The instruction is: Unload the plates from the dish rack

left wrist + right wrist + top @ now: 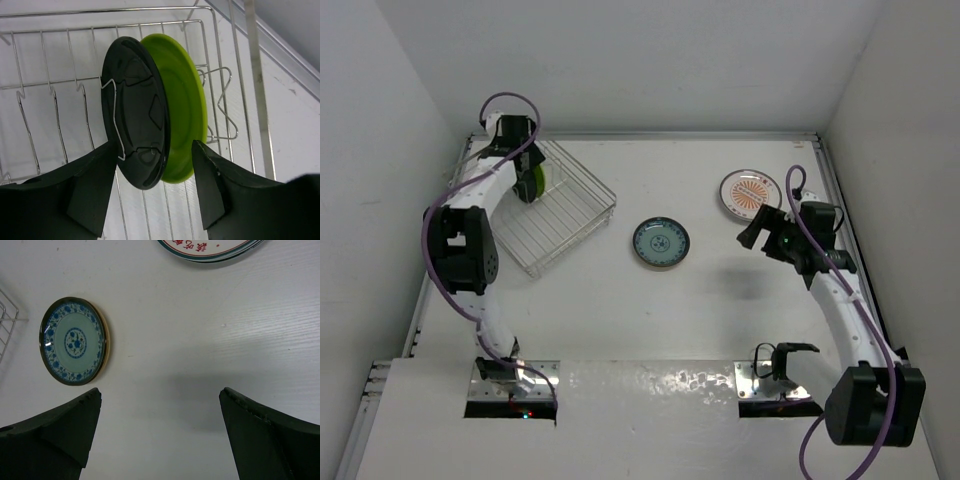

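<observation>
A: Step in hand?
B: Left pincer (155, 146), jaws apart, straddles the dark plate (135, 110) and lime green plate (185, 100), upright in the dish rack (570, 210), far left. Contact unclear.
A: Next?
B: Likely close, then lift clear of the wires. Right pincer (160, 390): wide open, empty, above the table (165, 340).

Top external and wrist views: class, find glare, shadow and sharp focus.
Top external view: glare on the shiny near table strip. Right wrist view: soft grey shadow on the white table. Left wrist view: black round plate sharp, dark fingers show little detail.
</observation>
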Controlling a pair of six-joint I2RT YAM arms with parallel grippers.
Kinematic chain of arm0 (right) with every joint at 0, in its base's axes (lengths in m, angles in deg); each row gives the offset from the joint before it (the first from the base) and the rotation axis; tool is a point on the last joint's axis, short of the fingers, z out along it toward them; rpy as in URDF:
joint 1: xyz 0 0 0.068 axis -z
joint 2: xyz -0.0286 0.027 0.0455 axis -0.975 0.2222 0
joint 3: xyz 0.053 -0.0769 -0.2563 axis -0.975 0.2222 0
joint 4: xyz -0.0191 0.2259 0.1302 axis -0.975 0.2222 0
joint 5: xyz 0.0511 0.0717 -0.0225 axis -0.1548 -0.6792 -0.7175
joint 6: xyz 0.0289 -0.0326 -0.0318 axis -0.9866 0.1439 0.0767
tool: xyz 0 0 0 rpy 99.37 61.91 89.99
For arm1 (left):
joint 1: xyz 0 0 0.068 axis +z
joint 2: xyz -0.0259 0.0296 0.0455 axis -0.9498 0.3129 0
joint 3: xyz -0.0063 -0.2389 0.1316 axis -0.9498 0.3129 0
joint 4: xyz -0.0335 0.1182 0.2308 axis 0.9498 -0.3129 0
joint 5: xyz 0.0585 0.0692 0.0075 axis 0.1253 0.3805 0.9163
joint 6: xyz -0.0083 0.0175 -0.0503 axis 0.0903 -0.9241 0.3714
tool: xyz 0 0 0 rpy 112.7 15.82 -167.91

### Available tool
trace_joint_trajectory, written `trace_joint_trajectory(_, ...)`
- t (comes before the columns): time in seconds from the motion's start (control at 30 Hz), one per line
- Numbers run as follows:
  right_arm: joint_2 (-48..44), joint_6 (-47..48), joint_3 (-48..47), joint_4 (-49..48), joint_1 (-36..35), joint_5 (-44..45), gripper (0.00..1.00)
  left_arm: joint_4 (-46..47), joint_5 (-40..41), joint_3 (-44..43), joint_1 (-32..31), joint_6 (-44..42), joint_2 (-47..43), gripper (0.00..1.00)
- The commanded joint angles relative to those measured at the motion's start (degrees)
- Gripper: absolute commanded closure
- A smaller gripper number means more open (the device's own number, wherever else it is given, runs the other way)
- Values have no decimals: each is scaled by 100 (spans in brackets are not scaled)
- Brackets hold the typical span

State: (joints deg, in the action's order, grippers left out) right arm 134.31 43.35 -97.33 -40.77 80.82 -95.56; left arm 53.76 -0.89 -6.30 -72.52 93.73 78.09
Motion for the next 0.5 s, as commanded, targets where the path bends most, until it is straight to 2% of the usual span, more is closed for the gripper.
trace_joint_trajectory(0.0, -32, 98, 7, -416, 21, -183, 1, 101, -223, -356, 75, -93, 141, 42)
trace_joint_trajectory(0.3, -102, 81, 51, -425, 21, -201, 1, 216, -152, -127, 215, -14, 247, 73)
trace_joint_trajectory(0.33, -128, 81, 51, -408, 21, -192, 1, 198, -161, -136, 225, -14, 239, 80)
trace_joint_trajectory(0.43, -198, 89, 51, -381, 21, -148, 1, 146, -144, -206, 225, -136, 125, 94)
trace_joint_trajectory(0.47, -199, 89, 60, -381, 21, -139, 1, 93, -109, -258, 225, -198, 55, 96)
